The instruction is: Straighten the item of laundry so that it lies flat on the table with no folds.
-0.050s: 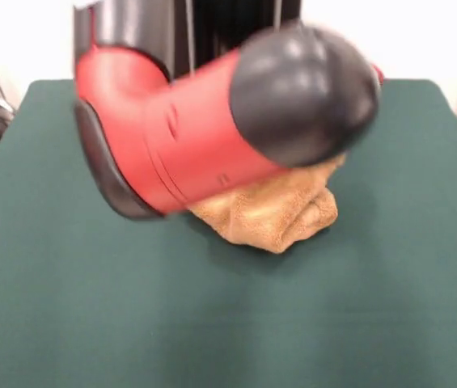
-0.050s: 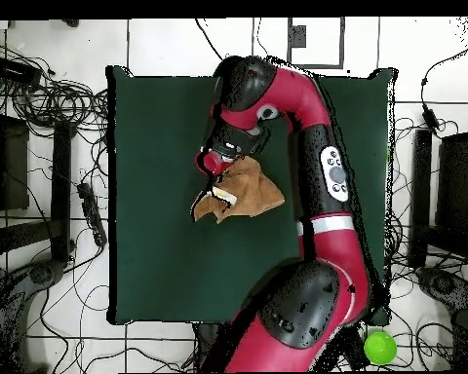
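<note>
**Towel bunched under the arm near the table's middle**

In the front view, the nearest stretch of the table [image 1: 212,323] is bare dark green cloth reaching across the whole lower part of the picture. Beyond that bare stretch lies the golden-orange towel [image 1: 281,214], crumpled into a raised heap with deep folds and a rounded lobe hanging toward the near side. It is not flat; its upper part is hidden behind the robot arm [image 1: 204,129], whose red body and blurred black end cap fill the space above and in front of the cloth. Farther back, the table's far edge meets a pale wall, with cables at both sides.

From overhead, the towel [image 2: 243,190] sits roughly at the table's [image 2: 150,243] centre, well away from every edge, gathered into an uneven pointed shape with a pale patch at one corner that may be its label. The arm [image 2: 316,146] curves over the table and its wrist comes down at the towel's edge. The gripper [image 2: 215,163] is right at that edge, touching or just above the cloth, but whether its pincer is apart, together or pinching the fabric I cannot tell. A green ball [image 2: 379,347] lies on the floor off the table.
</note>
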You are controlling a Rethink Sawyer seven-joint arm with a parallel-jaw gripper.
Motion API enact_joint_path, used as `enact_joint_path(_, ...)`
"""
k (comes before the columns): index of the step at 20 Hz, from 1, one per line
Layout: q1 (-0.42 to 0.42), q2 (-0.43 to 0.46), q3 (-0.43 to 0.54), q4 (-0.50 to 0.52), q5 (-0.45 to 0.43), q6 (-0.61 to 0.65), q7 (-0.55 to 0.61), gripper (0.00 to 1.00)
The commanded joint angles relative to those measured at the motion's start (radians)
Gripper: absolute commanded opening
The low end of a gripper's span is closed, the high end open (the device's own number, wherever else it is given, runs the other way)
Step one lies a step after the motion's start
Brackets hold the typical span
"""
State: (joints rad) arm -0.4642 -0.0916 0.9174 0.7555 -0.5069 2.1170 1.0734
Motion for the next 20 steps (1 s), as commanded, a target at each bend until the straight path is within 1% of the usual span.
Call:
enact_joint_path(1,-0.013,-0.17,-0.1,0.239,-0.001,-0.045,0.021,0.0)
enact_joint_path(4,-0.009,-0.192,-0.113,0.244,-0.022,-0.02,0.023,0.0)
enact_joint_path(5,-0.048,-0.281,-0.125,0.328,-0.007,-0.007,0.027,0.0)
enact_joint_path(6,-0.066,-0.324,-0.131,0.362,-0.002,0.0,0.025,0.0)
enact_joint_path(7,-0.074,-0.346,-0.134,0.376,-0.002,0.009,0.021,0.0)
enact_joint_path(8,-0.09,-0.391,-0.14,0.403,-0.002,0.025,0.012,0.0)
enact_joint_path(10,-0.11,-0.437,-0.143,0.422,-0.008,0.051,-0.005,0.0)
enact_joint_path(15,-0.12,-0.482,-0.143,0.404,-0.053,0.142,-0.043,0.0)
enact_joint_path(16,-0.141,-0.524,-0.137,0.422,-0.056,0.169,-0.063,0.0)
enact_joint_path(19,-0.143,-0.534,-0.122,0.394,-0.098,0.222,-0.091,0.0)
enact_joint_path(20,-0.159,-0.567,-0.108,0.393,-0.112,0.257,-0.117,0.0)
